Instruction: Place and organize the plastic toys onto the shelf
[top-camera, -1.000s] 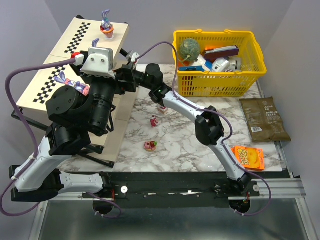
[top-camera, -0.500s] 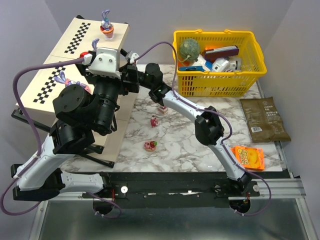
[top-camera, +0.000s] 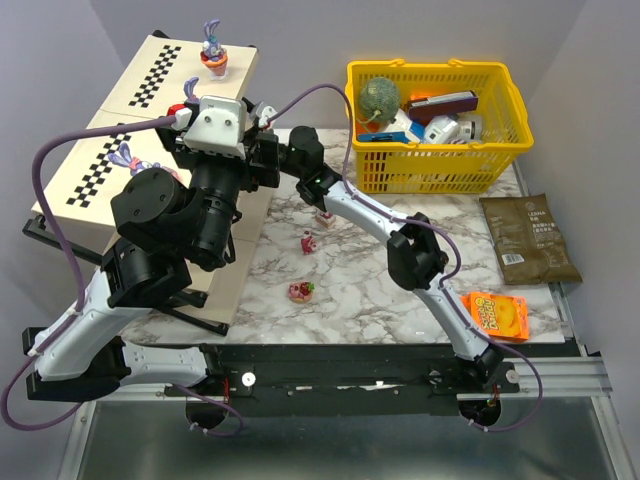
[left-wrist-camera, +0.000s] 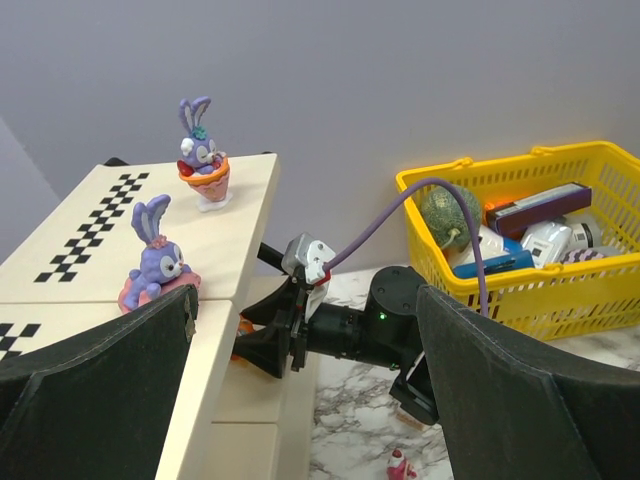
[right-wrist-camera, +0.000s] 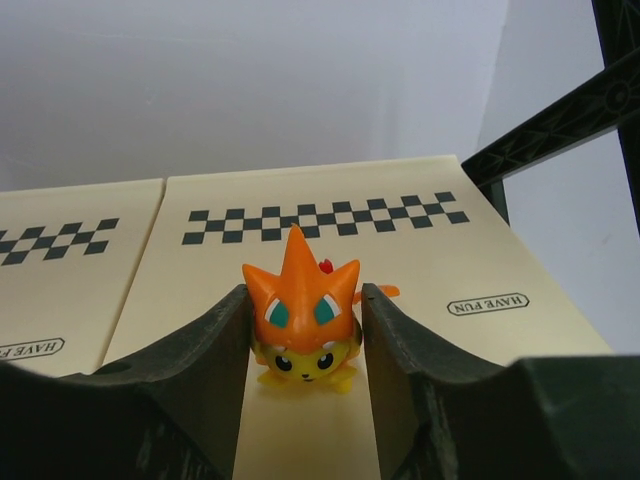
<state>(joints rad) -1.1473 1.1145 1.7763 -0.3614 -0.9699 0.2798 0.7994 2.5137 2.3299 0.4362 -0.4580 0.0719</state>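
The shelf (top-camera: 95, 165) stands at the left with slanted beige checkered panels. A purple rabbit in an orange cup (top-camera: 212, 50) and a rabbit on a pink doughnut (top-camera: 130, 160) sit on its upper panels; both also show in the left wrist view (left-wrist-camera: 203, 150) (left-wrist-camera: 155, 265). My right gripper (right-wrist-camera: 305, 300) reaches onto a lower tier (right-wrist-camera: 420, 260), its jaws against both sides of an orange spiky figurine (right-wrist-camera: 300, 315) resting on the panel. My left gripper (left-wrist-camera: 305, 400) hovers above the shelf edge, wide open and empty. Three small toys (top-camera: 307, 242) (top-camera: 301, 291) (top-camera: 326, 217) lie on the marble table.
A yellow basket (top-camera: 436, 170) at the back right holds a green ball (top-camera: 380, 97) and white-blue boxes. A brown packet (top-camera: 528, 238) and an orange snack packet (top-camera: 497, 315) lie at the right. The left arm's purple cable (top-camera: 50, 200) loops over the shelf.
My left wrist has shifted only slightly to the right over the shelf. The right arm has stayed almost still at the shelf.
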